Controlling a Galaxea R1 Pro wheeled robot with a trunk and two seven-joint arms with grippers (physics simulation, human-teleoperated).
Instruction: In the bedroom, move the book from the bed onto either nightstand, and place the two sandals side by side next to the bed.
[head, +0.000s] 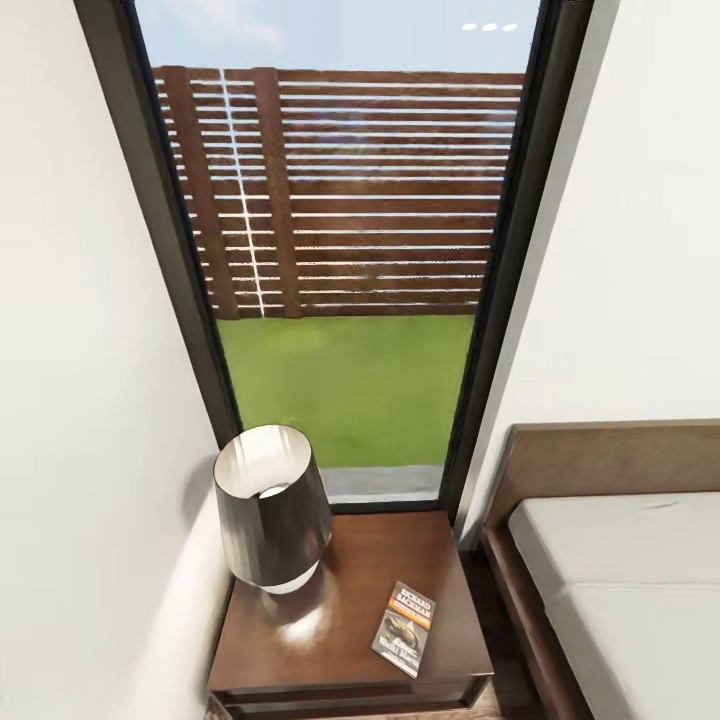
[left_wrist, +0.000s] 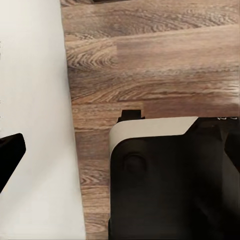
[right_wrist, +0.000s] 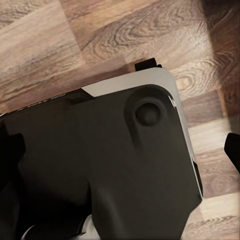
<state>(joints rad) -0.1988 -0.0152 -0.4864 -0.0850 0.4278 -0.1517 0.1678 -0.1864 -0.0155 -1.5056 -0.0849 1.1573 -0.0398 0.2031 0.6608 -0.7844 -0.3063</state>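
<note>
Dark-cover book (head: 404, 628) is lying flat on nightstand (head: 340, 640), beside lamp (head: 270, 510), well away from both hands | bed (head: 620, 560) adjoining | hands' opening: cannot tell | sandals likely pending

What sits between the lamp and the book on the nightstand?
Nothing: in the head view, bare glossy nightstand top separates the lamp from the book.

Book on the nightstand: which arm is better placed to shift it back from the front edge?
Right, probably. The book lies on the bed-side half of the nightstand, and the lamp crowds the left. Both arms hang low over the floor.
</note>
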